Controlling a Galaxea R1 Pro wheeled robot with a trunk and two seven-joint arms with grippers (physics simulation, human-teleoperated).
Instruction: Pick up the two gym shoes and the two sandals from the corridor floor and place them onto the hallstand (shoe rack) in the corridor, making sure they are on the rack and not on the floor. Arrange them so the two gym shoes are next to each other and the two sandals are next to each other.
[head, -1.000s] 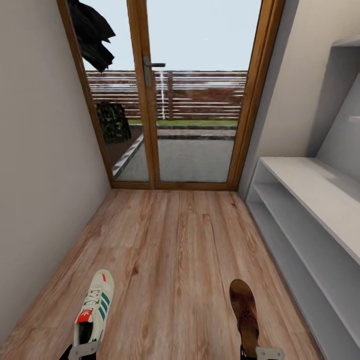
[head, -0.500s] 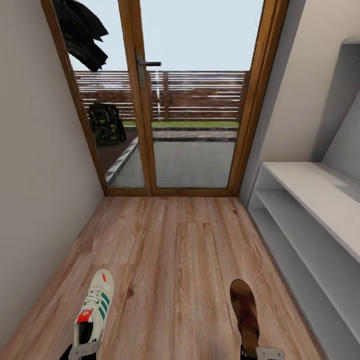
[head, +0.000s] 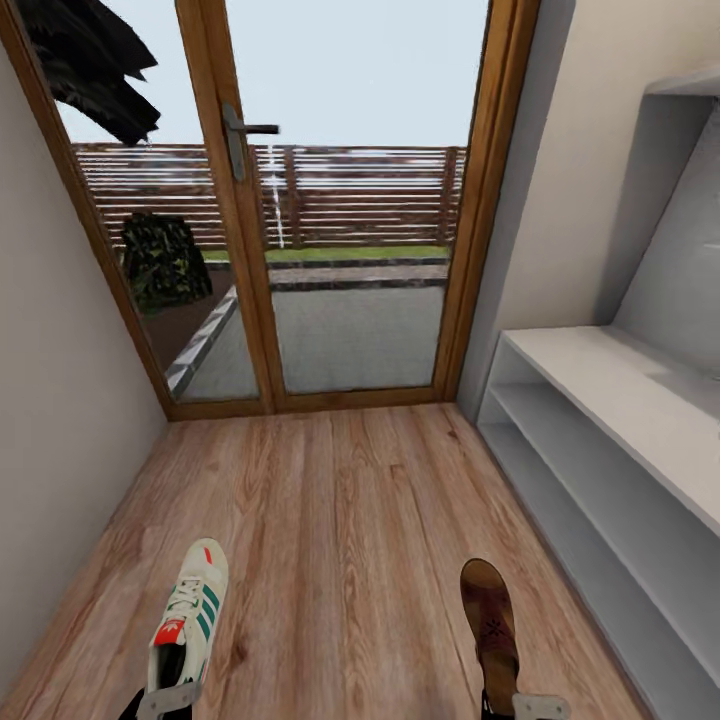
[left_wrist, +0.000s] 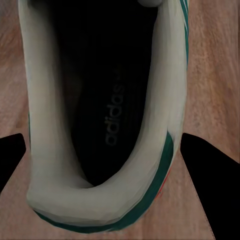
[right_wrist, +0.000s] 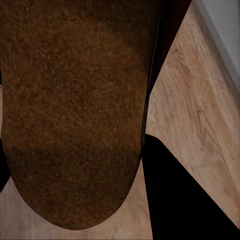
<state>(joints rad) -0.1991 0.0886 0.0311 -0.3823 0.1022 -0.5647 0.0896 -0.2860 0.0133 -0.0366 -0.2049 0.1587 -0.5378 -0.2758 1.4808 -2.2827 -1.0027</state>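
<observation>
Both jaws cut off at frame edge: left grips gym shoe (head: 188, 628), right grips sandal (head: 490, 632).

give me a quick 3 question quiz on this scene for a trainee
1. True or false: the hallstand already has shoes on its shelves.
2. Which item does the left tool carry: A sandal, B gym shoe, C nothing?
3. What lies straight ahead at the corridor's end?

Key:
1. False, the visible shelves are bare.
2. B, the gym shoe; the right tool carries the sandal.
3. A glazed wooden door.
</observation>
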